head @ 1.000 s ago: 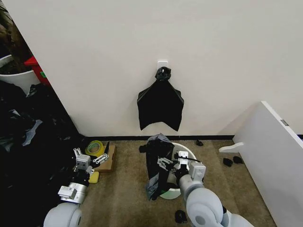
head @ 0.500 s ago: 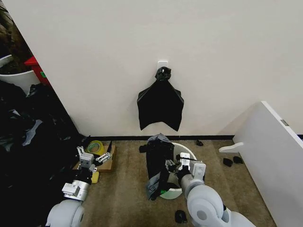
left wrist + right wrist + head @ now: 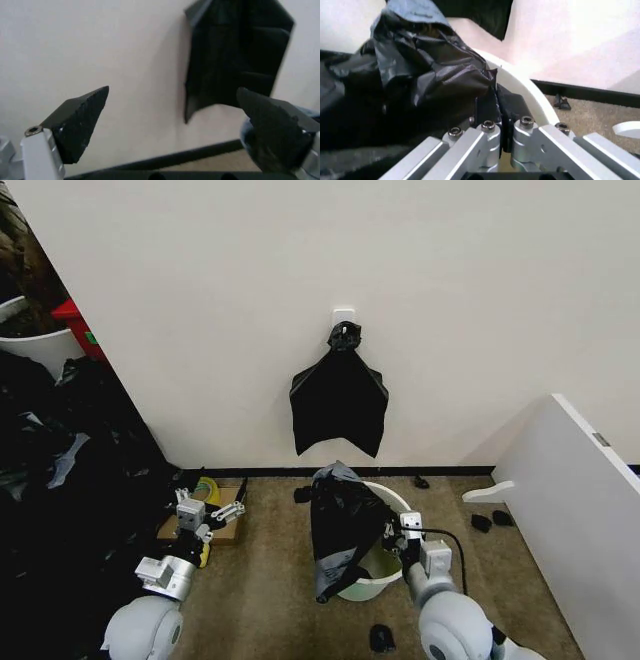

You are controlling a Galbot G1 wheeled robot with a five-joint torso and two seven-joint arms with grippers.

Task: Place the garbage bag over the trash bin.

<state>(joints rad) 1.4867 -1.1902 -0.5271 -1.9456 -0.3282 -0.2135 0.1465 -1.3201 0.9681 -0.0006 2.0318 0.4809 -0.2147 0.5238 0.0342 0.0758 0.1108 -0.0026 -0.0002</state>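
At nine o'clock from my right jaws (image 3: 393,532), pinching the garbage bag (image 3: 343,515), the trash bin (image 3: 395,498) gapes (left jaws (image 3: 212,510) spread, idle).

Grey rounded arm shells, silver metal wrists. Left end effector (image 3: 175,123) wears black wedge fingertips; right end effector (image 3: 496,108) shows silver links, round screws, a black cable.

Carpet floor, stuff sitting on it.
I've got tan carpet (image 3: 270,580) w/ the trash bin (image 3: 385,565) standing mid-floor, flat cardboard piece (image 3: 228,525) + yellow tape roll (image 3: 203,490) near the wall, black plastic heap (image 3: 70,500) alongside, small dark bits (image 3: 381,638) scattered.
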